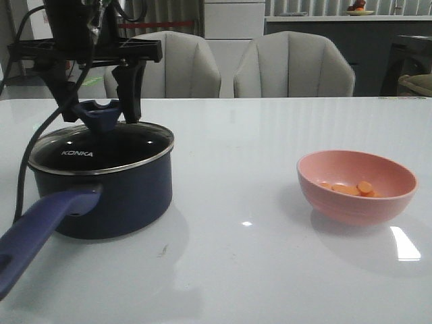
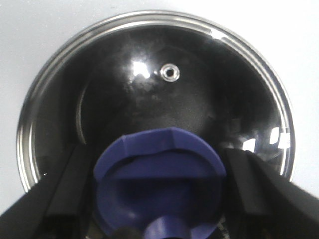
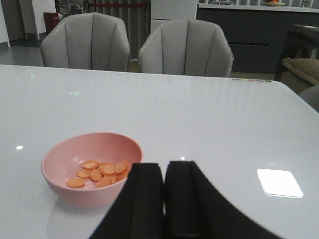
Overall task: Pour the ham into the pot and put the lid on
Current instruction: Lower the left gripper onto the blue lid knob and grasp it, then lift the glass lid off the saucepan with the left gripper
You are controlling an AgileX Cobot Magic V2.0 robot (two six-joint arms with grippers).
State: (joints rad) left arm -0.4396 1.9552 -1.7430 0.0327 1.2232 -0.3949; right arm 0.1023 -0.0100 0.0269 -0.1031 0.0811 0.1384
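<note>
Sitting on the dark navy pot [image 1: 115, 196], the glass lid [image 1: 101, 150] covers its black inside, the steel rim resting on the pot's edge and the white "KONKA" lettering facing the front camera. The pot stands on the left part of the white surface [image 1: 256, 270], its long purple-blue handle [image 1: 40, 226] reaching toward the near left corner. Above it, the left hand [image 1: 100, 111] has its two black fingers [image 1: 129, 91] spread to either side of the lid's blue knob [image 1: 100, 115]; in the left wrist view the knob [image 2: 159, 184] lies between the dark fingers [image 2: 259, 189], and whether they touch it cannot be told, though a gap seems to show on each side. A small steam vent [image 2: 169, 72] shows in the glass. Well apart to the right, the pink bowl [image 1: 356, 185] stands upright on the surface with the ham [image 1: 351, 189] inside, a small heap of orange-pink round slices on its bottom. In the right wrist view the right hand [image 3: 164, 199] has its black fingers pressed together with nothing between them, just beside the bowl [image 3: 92, 169] and the ham [image 3: 99, 173]. Two grey chairs [image 1: 290, 64] stand behind the surface.
</note>
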